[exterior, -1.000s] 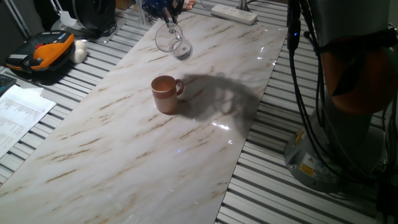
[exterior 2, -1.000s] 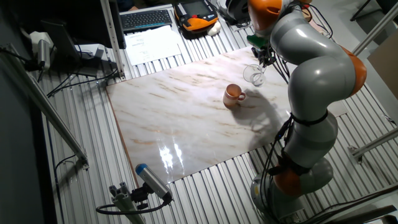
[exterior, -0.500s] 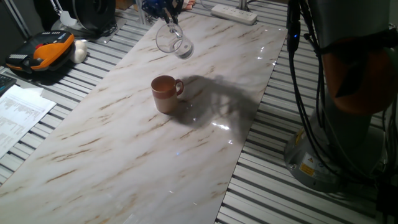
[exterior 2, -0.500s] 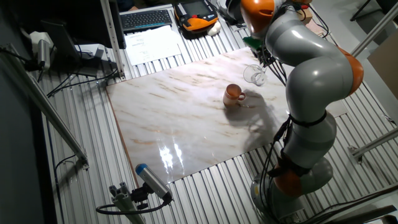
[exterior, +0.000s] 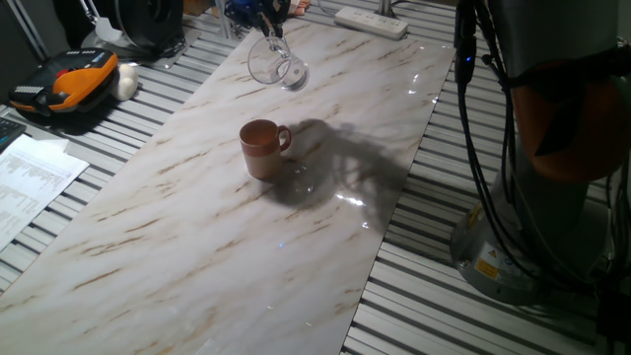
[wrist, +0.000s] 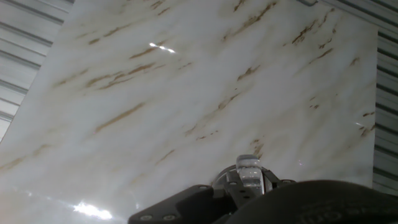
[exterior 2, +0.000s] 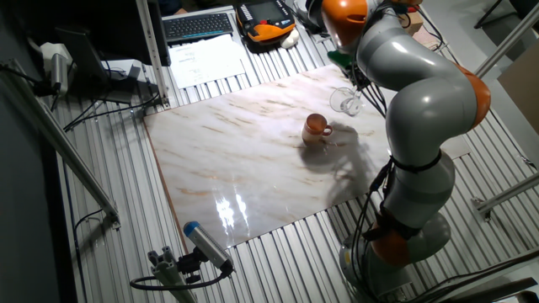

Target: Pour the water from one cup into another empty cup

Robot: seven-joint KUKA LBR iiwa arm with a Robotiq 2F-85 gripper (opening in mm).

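Glass mug (exterior: 276,64): clear, with a loop handle, held off the marble tabletop (exterior: 197,227) near its far end, tilted. It hangs from the gripper (exterior: 264,22), whose dark fingers come down on its upper part and pinch it; in the other fixed view the same mug (exterior 2: 344,102) sits just under the arm's wrist. Water: too little shows through the glass to place it with certainty. Brown mug (exterior: 263,149): terracotta, lighter inside, upright on the marble near the middle of the slab, handle pointing toward the arm's base, well apart from the glass mug and nearer the camera in one fixed view; also seen at (exterior 2: 317,128). Arm (exterior 2: 421,93): grey with orange joints, bent over the far right of the slab. Hand view: veined marble below, a dark part of the hand at the bottom edge, with part of the glass mug showing at its fingers. Surroundings: power strip (exterior: 372,21), orange-and-black case (exterior: 64,84), papers (exterior: 30,182), keyboard (exterior 2: 198,26).
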